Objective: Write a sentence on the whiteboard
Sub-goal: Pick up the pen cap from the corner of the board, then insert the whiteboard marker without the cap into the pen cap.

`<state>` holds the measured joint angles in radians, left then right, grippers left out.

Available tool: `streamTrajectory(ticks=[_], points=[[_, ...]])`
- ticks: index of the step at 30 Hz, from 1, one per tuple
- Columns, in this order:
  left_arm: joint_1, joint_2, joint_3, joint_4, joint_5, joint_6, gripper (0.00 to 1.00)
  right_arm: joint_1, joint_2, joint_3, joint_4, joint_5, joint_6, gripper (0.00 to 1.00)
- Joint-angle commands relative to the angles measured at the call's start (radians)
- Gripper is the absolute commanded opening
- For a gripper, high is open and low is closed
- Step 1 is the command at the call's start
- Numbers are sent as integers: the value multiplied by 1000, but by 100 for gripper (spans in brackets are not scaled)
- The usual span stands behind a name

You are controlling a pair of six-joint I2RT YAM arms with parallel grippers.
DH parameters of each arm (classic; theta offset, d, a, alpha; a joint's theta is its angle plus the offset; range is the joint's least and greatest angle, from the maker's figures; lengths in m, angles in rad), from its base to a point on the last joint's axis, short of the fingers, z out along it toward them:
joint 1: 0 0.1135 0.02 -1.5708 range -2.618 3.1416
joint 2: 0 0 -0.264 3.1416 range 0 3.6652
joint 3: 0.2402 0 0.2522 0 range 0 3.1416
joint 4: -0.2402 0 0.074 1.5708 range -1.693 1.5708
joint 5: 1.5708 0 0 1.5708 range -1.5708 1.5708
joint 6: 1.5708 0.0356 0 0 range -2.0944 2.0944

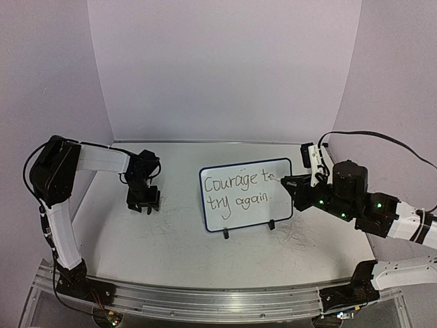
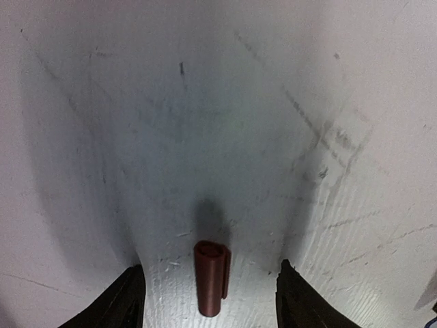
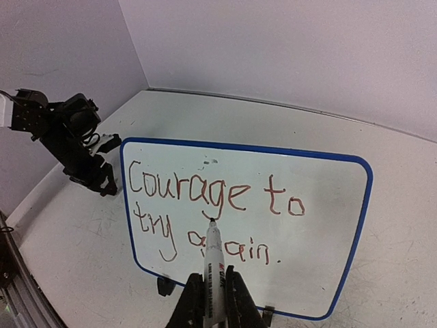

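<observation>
Table [image 1: 177,239]: pale, scuffed, with faint grey marks across its surface; it carries everything below.

Whiteboard [image 1: 247,216]: stands upright at the centre of the table, slightly right of the middle, on two small black feet [image 1: 226,234]. It has a thin blue rounded frame and a white face turned towards the near-right.

Right gripper [image 1: 290,183]: reaches in from the right and is level with the board's right edge. The jaws are clamped together on a marker [image 3: 214,266], which lies between the two fingers in the right wrist view. The marker tip is in the air in front of the board, clear of its face.

Left gripper [image 1: 143,205]: hangs low over the table, well to the left of the board and apart from it. The jaws stand apart and grip nothing.

Sentence [image 1: 239,186]: dark reddish handwriting in two lines, reading "Courage to" above "try again." It fills the upper and middle parts of the board, and the lower strip is blank.

Cap [image 2: 210,277]: a dark red marker cap lies on the table between the left fingers [image 2: 126,304] and touches neither.
</observation>
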<state>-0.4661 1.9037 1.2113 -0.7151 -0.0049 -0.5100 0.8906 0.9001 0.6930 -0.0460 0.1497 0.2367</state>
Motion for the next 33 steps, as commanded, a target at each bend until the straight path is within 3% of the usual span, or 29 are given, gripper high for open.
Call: streamTrajectory(ticks=[1, 4, 9, 13, 18, 23, 28, 33], points=[[-3, 32, 52, -9, 14, -57, 63, -4, -8, 29, 38, -11, 3, 0], [-5, 38, 40, -10, -36, -74, 54, -5, -15, 23, 38, -6, 6, 0], [-10, 28, 17, -9, -61, -88, 22, -4, -3, 27, 38, -11, 7, 0], [-10, -21, 15, -5, -93, -99, 10, -4, 14, 31, 62, -27, 3, 0], [-10, -193, 55, 41, -27, -182, 5, -1, 77, 84, 81, -83, -26, 0], [-13, -413, 43, 193, 106, -396, 0, 44, 174, 166, 161, -94, -62, 0], [-48, -557, -40, 485, 183, -689, 0, 135, 361, 321, 246, -50, -108, 0], [-140, -647, -168, 875, 111, -950, 0, 193, 511, 456, 388, -27, -91, 0]])
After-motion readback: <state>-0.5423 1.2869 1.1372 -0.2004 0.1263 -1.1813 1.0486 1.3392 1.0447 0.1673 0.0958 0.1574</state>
